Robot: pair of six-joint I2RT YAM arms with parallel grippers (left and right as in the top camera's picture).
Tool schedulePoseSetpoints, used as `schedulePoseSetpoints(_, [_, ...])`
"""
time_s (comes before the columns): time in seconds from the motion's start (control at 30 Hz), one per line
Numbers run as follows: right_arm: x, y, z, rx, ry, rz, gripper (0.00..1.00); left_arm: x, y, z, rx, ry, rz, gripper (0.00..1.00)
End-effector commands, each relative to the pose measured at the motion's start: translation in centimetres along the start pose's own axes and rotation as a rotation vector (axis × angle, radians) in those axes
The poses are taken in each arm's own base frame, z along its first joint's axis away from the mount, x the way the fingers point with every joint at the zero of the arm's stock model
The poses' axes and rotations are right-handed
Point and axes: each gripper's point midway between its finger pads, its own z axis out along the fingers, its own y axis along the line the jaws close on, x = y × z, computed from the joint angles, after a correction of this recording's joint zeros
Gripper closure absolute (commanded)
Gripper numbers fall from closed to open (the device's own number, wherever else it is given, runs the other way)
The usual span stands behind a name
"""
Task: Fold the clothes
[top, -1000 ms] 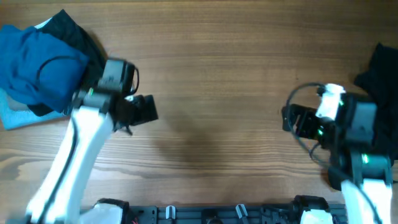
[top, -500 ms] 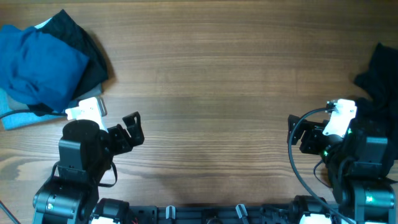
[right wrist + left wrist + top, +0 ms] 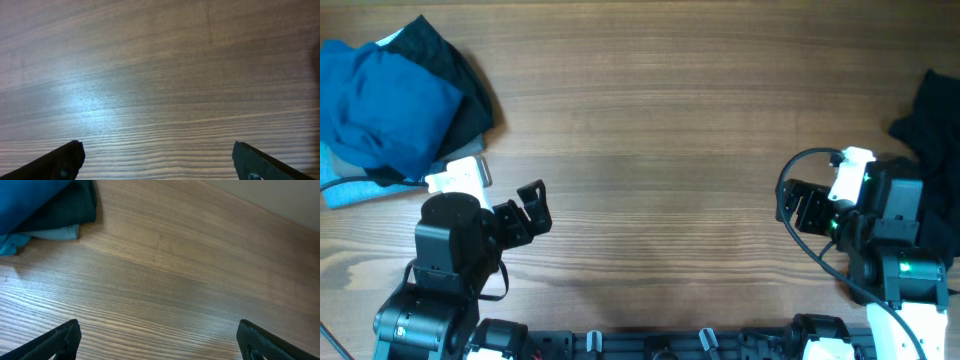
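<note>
A pile of clothes lies at the table's far left: a blue garment [image 3: 380, 105] on top of a black one [image 3: 455, 70] and a light teal one [image 3: 355, 188]. Its edge shows in the left wrist view [image 3: 45, 210]. A black garment [image 3: 932, 125] lies at the right edge. My left gripper [image 3: 532, 208] is open and empty over bare wood, right of the pile. My right gripper [image 3: 790, 205] is open and empty, left of the black garment. Both wrist views show wide-spread fingertips over bare table [image 3: 157, 345] [image 3: 157, 162].
The wooden table [image 3: 660, 150] spans the whole view. The arm bases and a black rail [image 3: 650, 345] sit along the near edge.
The left arm rose, then held still. The right arm drew back a little, then shifted slightly left.
</note>
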Motion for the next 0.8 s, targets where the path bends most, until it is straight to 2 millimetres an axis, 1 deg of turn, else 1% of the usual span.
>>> schedulePoseSetpoints(0.0, [-0.2, 0.1, -0.9, 0.005, -0.047, -0.03, 0.0, 0.1, 0.2, 0.1, -0.012, -0.005, -0.01, 0.0])
schedulePoseSetpoints(0.1, [-1.6, 0.7, -2.3, 0.003, -0.163, -0.074, 0.0, 0.1, 0.2, 0.1, -0.012, -0.005, -0.01, 0.0])
schedulePoseSetpoints(0.13, [-2.4, 1.0, -3.1, 0.0, -0.236, -0.103, 0.0, 0.1, 0.2, 0.1, -0.012, -0.005, -0.01, 0.0])
schedulePoseSetpoints(0.2, [-3.2, 2.0, -4.3, -0.03, -0.351, -0.186, 0.0, 0.1, 0.2, 0.1, -0.012, -0.005, -0.01, 0.0])
schedulePoseSetpoints(0.27, [-3.8, 2.8, -5.2, -0.058, -0.464, -0.24, 0.0, 0.1, 0.2, 0.1, -0.012, -0.005, -0.01, 0.0])
schedulePoseSetpoints(0.3, [-4.1, 3.3, -5.8, -0.08, -0.581, -0.273, 0.0, 0.1, 0.2, 0.1, -0.012, -0.005, -0.01, 0.0])
schedulePoseSetpoints(0.33, [-4.3, 3.4, -6.0, -0.09, -0.636, -0.28, 0.0, 0.1, 0.2, 0.1, -0.012, -0.005, -0.01, 0.0])
schedulePoseSetpoints(0.43, [-4.0, 3.8, -6.2, -0.139, -0.802, -0.303, 0.0, 0.1, 0.2, 0.1, -0.012, -0.005, -0.01, 0.0])
schedulePoseSetpoints(0.53, [-3.5, 3.7, -6.2, -0.153, -0.905, -0.312, 0.0, 0.1, 0.2, 0.1, -0.012, -0.005, -0.01, 0.0])
schedulePoseSetpoints(0.67, [-3.0, 3.5, -5.6, -0.161, -0.98, -0.32, 0.0, 0.1, 0.2, 0.1, -0.012, -0.005, -0.01, 0.0])
schedulePoseSetpoints(0.77, [-2.7, 3.2, -4.4, -0.163, -1.008, -0.324, 0.01, 0.1, 0.2, 0.1, -0.012, -0.005, -0.01, 0.0])
